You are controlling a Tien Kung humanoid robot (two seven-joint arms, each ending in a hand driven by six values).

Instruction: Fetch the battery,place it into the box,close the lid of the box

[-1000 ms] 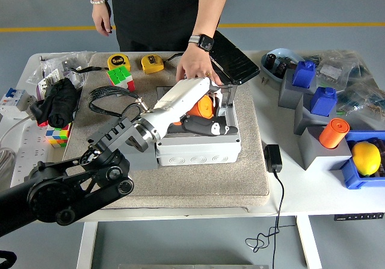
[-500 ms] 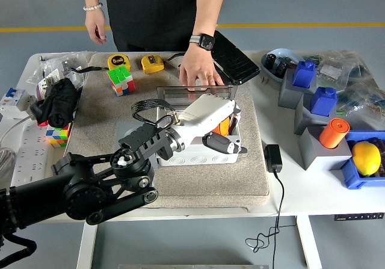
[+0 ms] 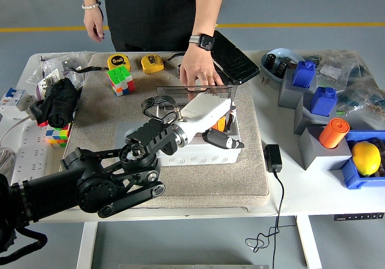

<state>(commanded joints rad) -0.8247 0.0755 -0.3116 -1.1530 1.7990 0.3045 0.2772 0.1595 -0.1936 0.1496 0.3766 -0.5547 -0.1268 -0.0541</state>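
Clutter rings the work spot: at 11 o'clock a multicoloured puzzle cube (image 3: 121, 80) and two yellow tape measures (image 3: 135, 62), at 9 o'clock a black cloth bundle (image 3: 58, 102), at 3 o'clock a black power adapter (image 3: 272, 158) with its cable hanging off the table edge. A person stands at 12 o'clock; one hand with a watch (image 3: 198, 71) presses down behind the upright clear lid (image 3: 194, 92), and the person's other hand (image 3: 94, 23) hangs free at the far left.

My left hand (image 3: 212, 123), white shell with dark fingertips, lies over the open pale grey plastic box (image 3: 198, 150); its fingers are curled around the orange cylindrical battery (image 3: 221, 124), which sits partly hidden inside the box under my palm. My right hand does not show.

Far right, grey stands carry blue blocks (image 3: 314, 86) and an orange cylinder (image 3: 333, 132); a blue tray (image 3: 355, 179) holds a yellow lemon (image 3: 366, 158).

Box rests on a beige felt mat (image 3: 198, 185) over the white table (image 3: 307, 194); grey floor with a yellow line (image 3: 289, 24) beyond.
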